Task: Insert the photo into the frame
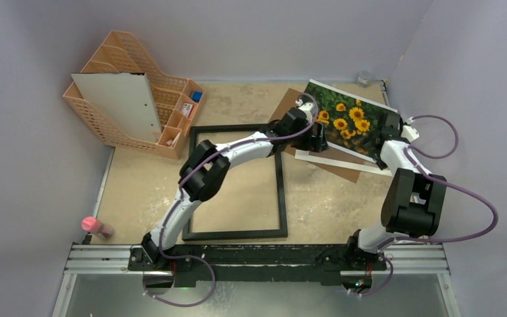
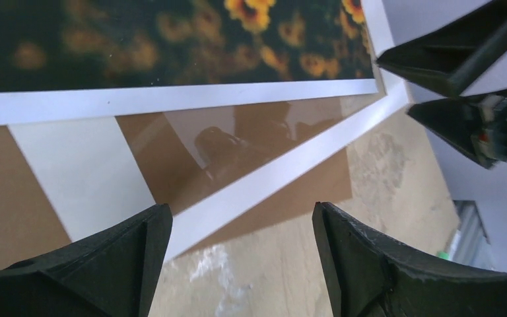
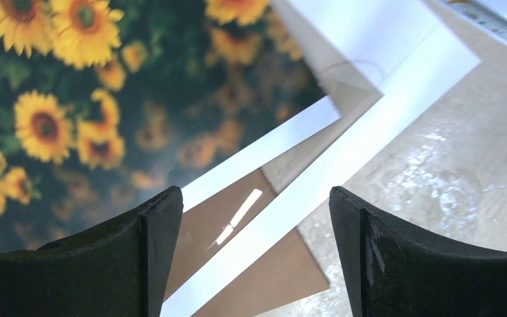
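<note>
**Top view.**
- Frame (image 1: pixel 282 191): flat at the centre of the surface (image 1: pixel 343 211). Black border only, pale surface showing through the opening. Glass present or absent, impossible to tell.
- Photo (image 1: pixel 351 117): far right, on top of a skewed pile of white mat (image 1: pixel 333 162) and brown board (image 1: pixel 343 173). Well apart from the frame's opening, though the pile itself near the frame's far-right corner.
- Left tool (image 1: pixel 317 135) at the photo's left edge, right tool (image 1: pixel 391 127) at its right edge. Jaw spread not readable from here.
- Orange organiser (image 1: pixel 171 92): far left, a white board leaning in it.
- Judgement: early stage. Nothing laid in the frame. Pick-up, carry and placing all outstanding.

**Left wrist view.**
- Left tool (image 2: pixel 241 264): jaws wide apart, nothing between them. Hovering over white mat (image 2: pixel 270 178) and brown board (image 2: pixel 33 191).
- Photo (image 2: pixel 138 39): across the top, blurred, not gripped.
- Dark wedge shapes at upper right: probably the other tool, not certain.

**Right wrist view.**
- Right tool (image 3: pixel 257 264): jaws spread wide and empty. Above a strip of white mat (image 3: pixel 343 158) and a corner of brown board (image 3: pixel 270 271).
- Photo (image 3: pixel 72 99): upper left, sunflowers sharp, outside the jaws.
- Photo's near corner flat on the pile or slightly raised: not readable.
- Frame out of sight in both wrist views.
</note>
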Robot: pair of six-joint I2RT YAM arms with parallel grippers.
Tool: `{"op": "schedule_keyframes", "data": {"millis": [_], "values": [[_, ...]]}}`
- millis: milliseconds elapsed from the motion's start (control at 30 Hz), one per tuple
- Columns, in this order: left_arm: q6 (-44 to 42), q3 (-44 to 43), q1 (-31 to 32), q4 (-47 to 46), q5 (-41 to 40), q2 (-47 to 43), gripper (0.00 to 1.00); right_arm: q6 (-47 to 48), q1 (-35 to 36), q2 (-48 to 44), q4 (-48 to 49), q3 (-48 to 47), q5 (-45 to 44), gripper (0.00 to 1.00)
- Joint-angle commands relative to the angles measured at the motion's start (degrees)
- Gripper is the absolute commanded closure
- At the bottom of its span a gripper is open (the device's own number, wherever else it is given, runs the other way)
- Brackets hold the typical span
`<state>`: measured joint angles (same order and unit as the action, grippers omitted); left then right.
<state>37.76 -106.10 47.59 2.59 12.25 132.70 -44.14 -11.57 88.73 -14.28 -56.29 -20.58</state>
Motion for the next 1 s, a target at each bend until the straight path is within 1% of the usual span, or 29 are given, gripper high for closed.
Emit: {"op": "schedule_keyframes", "data": {"millis": [0, 167, 267, 367, 467, 600, 767, 900, 967], "values": [[-3.7, -8.5, 0.7, 0.4, -7.7, 6.3, 0.19, -3.0, -3.4, -2.4, 0.1, -0.4, -1.7, 0.17], [-6.9, -11.1, 0.7, 0.1, -11.8, 11.0, 0.19, 0.8, -6.1, 1.3, 2.0, -2.1, -2.6, 0.19], [-8.9, -9.3, 0.7, 1.9, -12.8, 11.1, 0.19, 3.6, -7.4, 2.5, 3.7, -2.4, -3.1, 0.18], [-10.7, -7.6, 0.6, 4.6, -14.7, 10.9, 0.19, 6.1, -8.4, 3.6, 4.8, -2.6, -3.5, 0.16], [-12.6, -7.4, 0.2, 9.4, -16.8, 10.9, 0.19, 7.0, -9.7, 5.5, 4.8, -3.2, -3.7, 0.15], [-12.8, -7.0, -1.6, 13.0, -14.7, 10.9, 0.19, 7.0, -11.1, 7.6, 5.2, -3.6, -5.0, 0.15], [-12.9, -7.8, -3.3, 14.2, -10.6, 11.0, 0.19, 9.5, -12.1, 10.0, 7.0, -3.5, -7.1, 0.13], [-14.5, -9.3, -3.5, 15.5, -9.1, 11.6, 0.19, 14.8, -13.1, 11.3, 11.5, -2.1, -4.1, 0.11], [-15.0, -9.6, -3.5, 15.9, -8.6, 11.9, 0.19, 16.9, -13.2, 12.8, 12.2, -2.6, -3.1, 0.10]]}}
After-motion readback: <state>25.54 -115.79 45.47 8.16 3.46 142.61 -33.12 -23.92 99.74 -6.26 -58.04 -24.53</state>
